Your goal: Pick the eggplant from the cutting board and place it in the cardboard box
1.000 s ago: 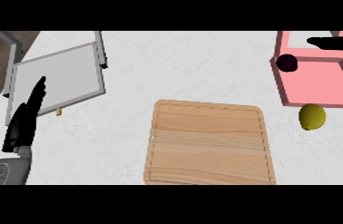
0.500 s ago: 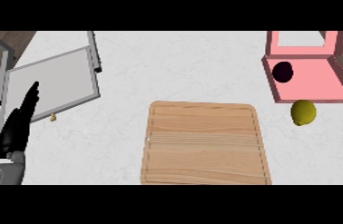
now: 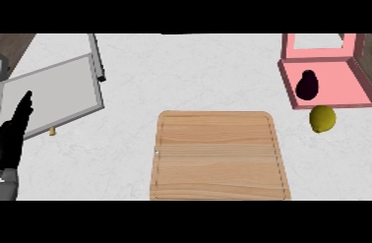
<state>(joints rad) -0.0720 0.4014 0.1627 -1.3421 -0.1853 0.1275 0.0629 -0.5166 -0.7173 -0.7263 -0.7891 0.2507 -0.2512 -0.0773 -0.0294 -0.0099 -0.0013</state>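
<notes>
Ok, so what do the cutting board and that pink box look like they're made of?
The cutting board looks like wood with a matte finish: pale tan, with fine grain lines running across it and a groove near its edge. The box looks like thin cardboard: flat, dull pink panels and an upright flap at the back, though painted board or plastic can't be ruled out.

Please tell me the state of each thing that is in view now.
eggplant: lying inside the pink box.
pink box: open, lid up.
cutting board: flat, nothing on it.
lemon: on the counter, beside the pink box.
left hand: open, resting at the left edge.
</notes>
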